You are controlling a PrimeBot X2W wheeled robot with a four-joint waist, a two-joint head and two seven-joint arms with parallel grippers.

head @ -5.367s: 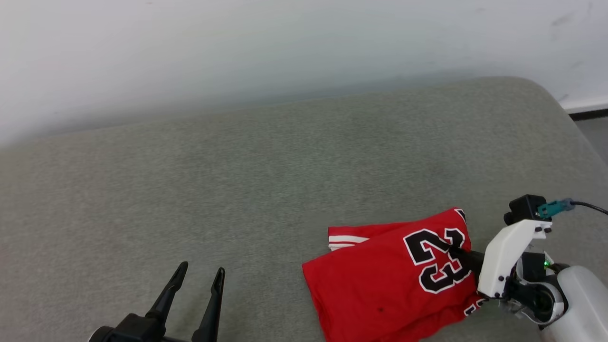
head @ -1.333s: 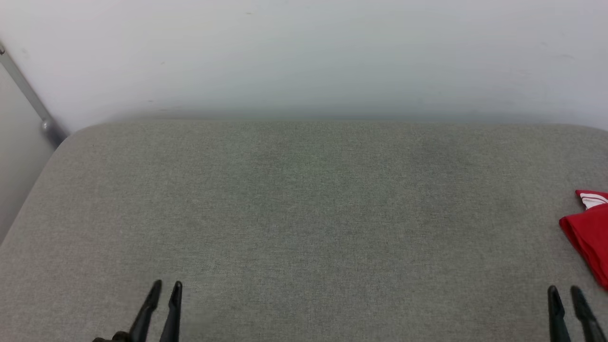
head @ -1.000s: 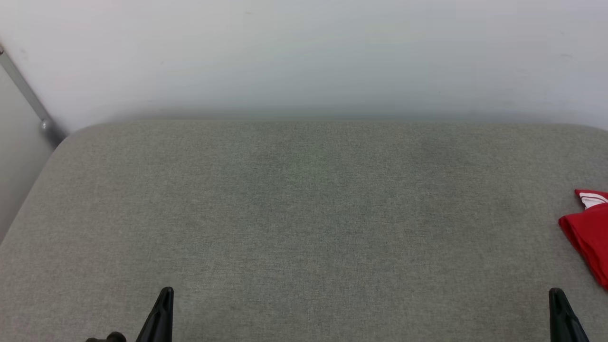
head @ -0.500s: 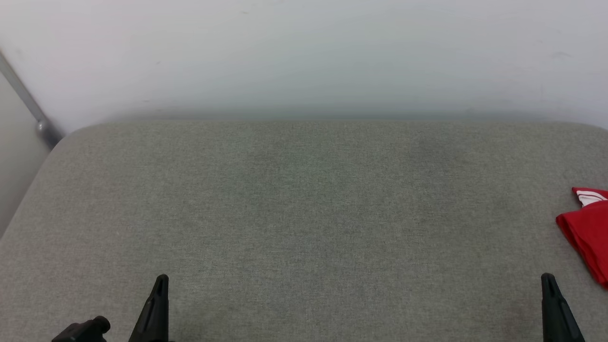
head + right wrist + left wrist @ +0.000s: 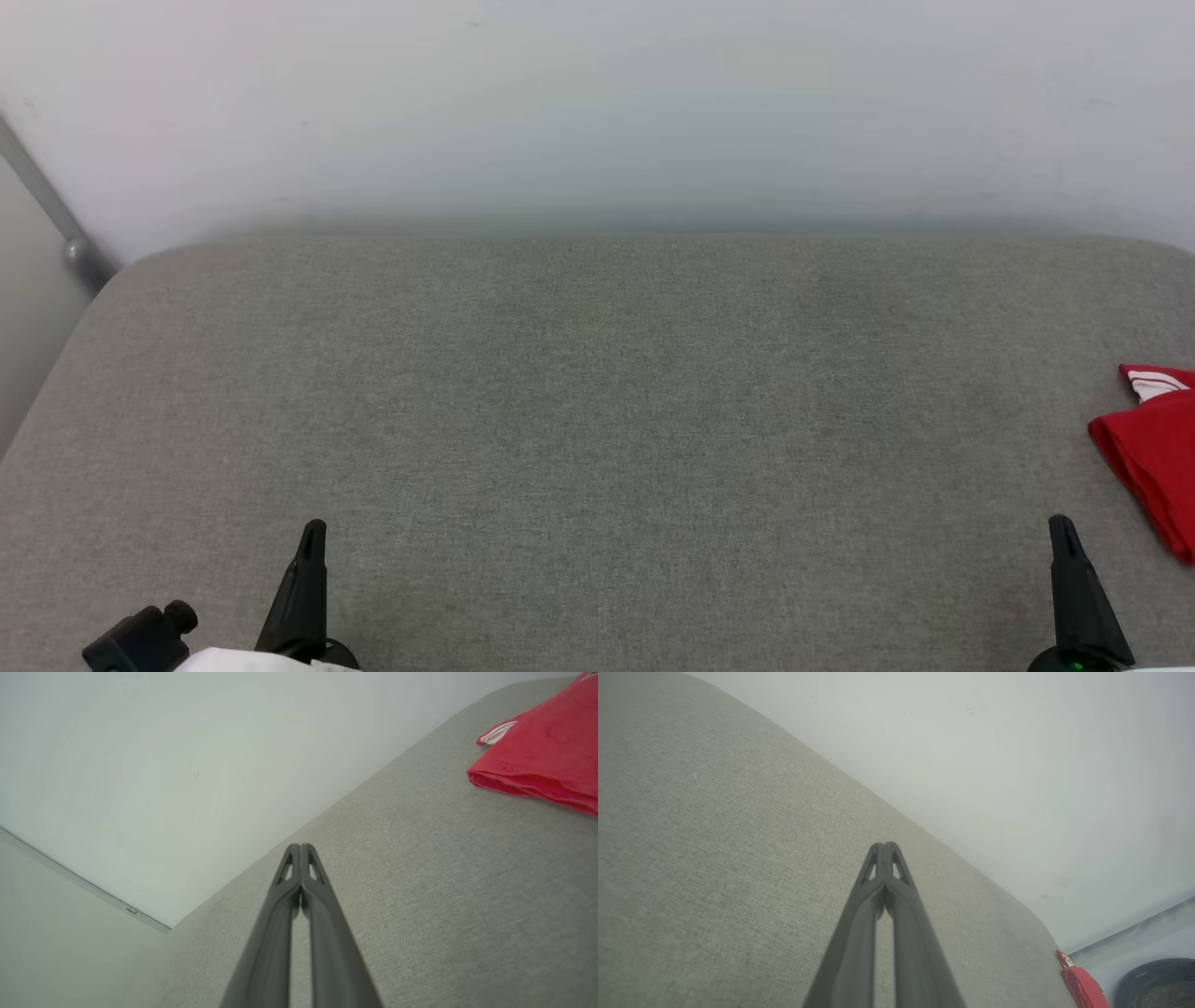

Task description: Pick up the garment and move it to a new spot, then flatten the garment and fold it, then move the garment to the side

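Head view: one folded garment [image 5: 1150,448] (far right) on one cushion [image 5: 597,392]; left gripper [image 5: 313,530] and right gripper [image 5: 1061,525] both closed, empty.

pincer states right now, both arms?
Left pincer: closed, holding nothing.
Right pincer: closed, holding nothing; the garment lies apart from it.

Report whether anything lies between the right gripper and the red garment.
Nothing visible does. The right gripper, shut and empty, is apart from the red garment, which lies to its right on the grey cushion; bare cushion lies between them.
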